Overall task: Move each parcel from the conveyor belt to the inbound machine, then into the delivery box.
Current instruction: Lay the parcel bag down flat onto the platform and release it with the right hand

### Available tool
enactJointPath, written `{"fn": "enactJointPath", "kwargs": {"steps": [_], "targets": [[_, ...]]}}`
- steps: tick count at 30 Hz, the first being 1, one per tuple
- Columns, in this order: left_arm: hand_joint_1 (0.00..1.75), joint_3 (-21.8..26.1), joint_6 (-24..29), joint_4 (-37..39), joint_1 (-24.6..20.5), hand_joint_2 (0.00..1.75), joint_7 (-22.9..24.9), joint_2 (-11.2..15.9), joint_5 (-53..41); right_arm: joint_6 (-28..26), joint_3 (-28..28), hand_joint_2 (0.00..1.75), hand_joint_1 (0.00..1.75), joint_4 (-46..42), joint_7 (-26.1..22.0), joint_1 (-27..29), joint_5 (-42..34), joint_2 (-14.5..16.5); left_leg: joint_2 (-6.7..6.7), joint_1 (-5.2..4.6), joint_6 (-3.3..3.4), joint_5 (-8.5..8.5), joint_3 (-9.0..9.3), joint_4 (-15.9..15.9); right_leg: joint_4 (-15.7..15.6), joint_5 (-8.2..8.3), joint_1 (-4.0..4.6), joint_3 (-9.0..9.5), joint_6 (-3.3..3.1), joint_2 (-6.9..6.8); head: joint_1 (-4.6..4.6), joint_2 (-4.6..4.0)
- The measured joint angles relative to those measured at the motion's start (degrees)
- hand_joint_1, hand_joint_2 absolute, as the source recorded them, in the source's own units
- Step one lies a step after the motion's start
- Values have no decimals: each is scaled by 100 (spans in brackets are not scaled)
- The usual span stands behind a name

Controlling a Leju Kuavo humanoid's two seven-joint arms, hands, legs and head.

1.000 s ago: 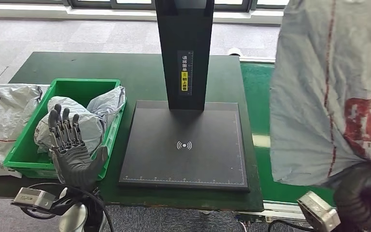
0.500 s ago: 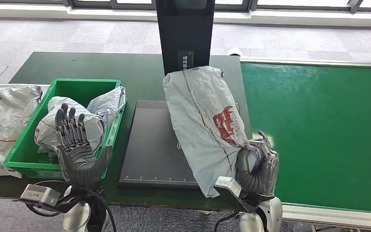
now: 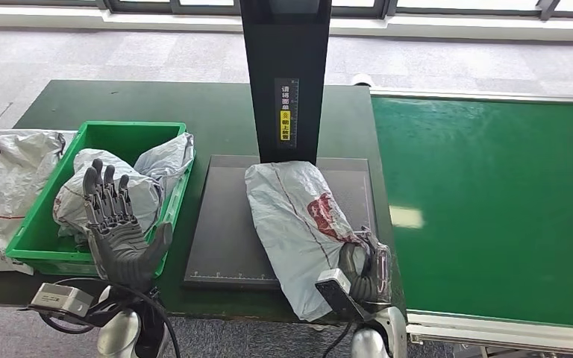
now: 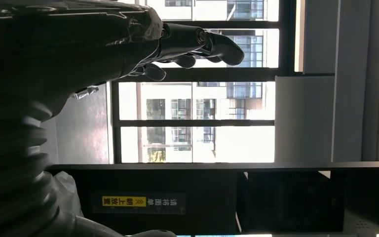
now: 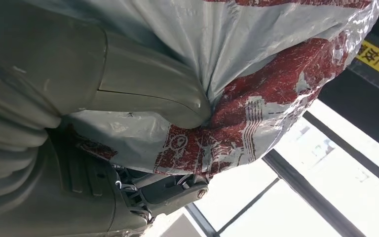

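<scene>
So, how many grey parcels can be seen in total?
4: one parcel on the inbound machine, gripped by the right hand; two in the green box; one on the table left of it. Others may be hidden.

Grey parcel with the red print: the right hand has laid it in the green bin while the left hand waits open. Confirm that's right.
Not quite. The grey parcel lies on the black platform of the inbound machine, not in the green bin, as the head view shows. The right hand grips its near end, and the left hand is open, fingers apart.
</scene>
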Motion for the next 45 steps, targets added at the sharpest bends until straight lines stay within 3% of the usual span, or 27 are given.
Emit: {"fn": "enactJointPath", "kwargs": {"steps": [2,3,6,7,8,16,21,26,33,40,45], "targets": [[0,-2,27,-6,1,175,0,1,0,156,-1,175,175,203,92,-148,-75,-2,1,0,0,0,2,0,0,1,0,0,-1,2,0,0],[0,-3,42,-10,1,175,-1,2,0,236,-2,175,159,321,161,-230,-79,-1,2,0,0,1,2,0,0,1,0,0,-1,2,0,0],[0,-6,73,-21,1,175,-2,2,0,425,-2,175,33,713,436,-465,21,0,2,0,-1,2,3,1,0,2,0,0,-2,2,0,0],[0,-7,79,-29,2,175,-2,2,0,457,-2,175,5,840,522,-530,63,0,2,0,-1,2,3,1,0,2,0,0,-2,2,0,0],[0,-7,83,-40,3,175,-3,2,0,472,-2,175,0,953,596,-586,104,0,2,0,-1,2,2,1,0,2,0,0,-2,2,0,0],[0,-7,144,-149,18,175,-4,2,-36,183,-2,175,0,1353,790,-777,310,1,2,0,-1,1,0,0,0,0,0,-2,-1,2,0,0],[0,-7,199,-203,27,175,-4,3,-65,-246,-53,175,0,1200,458,-714,315,16,0,0,-1,1,0,1,0,0,0,-3,-1,0,0,0],[0,-7,291,-207,29,175,-4,8,-65,-440,-450,175,0,-294,-251,-311,29,51,-3,-2,-1,0,-2,2,0,0,-1,-4,0,-4,0,0],[0,-21,287,-198,24,175,-4,13,-65,-465,-714,175,0,-1886,-324,27,-21,37,4,-5,-2,-5,2,5,0,1,-4,-9,0,4,-2,0],[0,-321,86,20,-59,175,2,17,-129,-467,-747,175,0,-4159,-326,441,124,28,7,-6,-1,-7,2,5,0,0,-3,-9,0,6,-1,0],[0,-483,31,212,-120,175,4,25,-195,-466,-746,175,0,-4971,-325,568,147,27,12,-6,1,-9,4,5,0,0,-5,-10,1,9,0,0]]}}
